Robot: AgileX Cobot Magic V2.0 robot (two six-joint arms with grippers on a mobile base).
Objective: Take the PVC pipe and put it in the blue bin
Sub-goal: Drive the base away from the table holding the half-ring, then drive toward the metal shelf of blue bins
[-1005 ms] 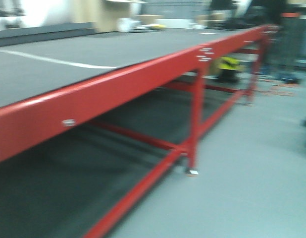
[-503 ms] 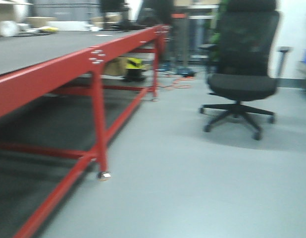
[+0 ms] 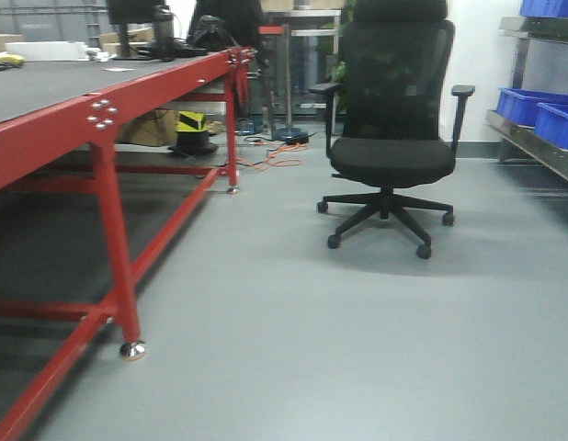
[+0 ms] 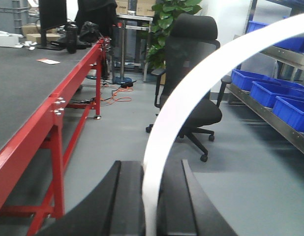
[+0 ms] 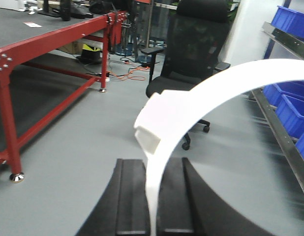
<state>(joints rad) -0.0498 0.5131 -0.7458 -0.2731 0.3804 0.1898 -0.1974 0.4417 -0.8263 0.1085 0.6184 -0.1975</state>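
Both wrist views show a white curved PVC pipe strip held in black jaws. My left gripper [image 4: 153, 167] is shut on one PVC pipe [image 4: 164, 118], which arches up and off to the right. My right gripper [image 5: 151, 164] is shut on another PVC pipe [image 5: 226, 81]; it carries a small white block on its left side and also arches right. Blue bins [image 3: 532, 106] sit on a metal shelf at the right, and the blue bins [image 4: 270, 91] [image 5: 289, 108] appear in both wrist views too. Neither gripper shows in the front view.
A long red-framed table [image 3: 91, 119] with a grey top runs along the left. A black office chair [image 3: 390, 138] stands ahead on the grey floor. Orange cables [image 3: 275, 156] and a yellow-black object lie by the table's far legs.
The front view has swung right, away from the red table's edge; the office chair and the shelf of blue bins have come into sight.
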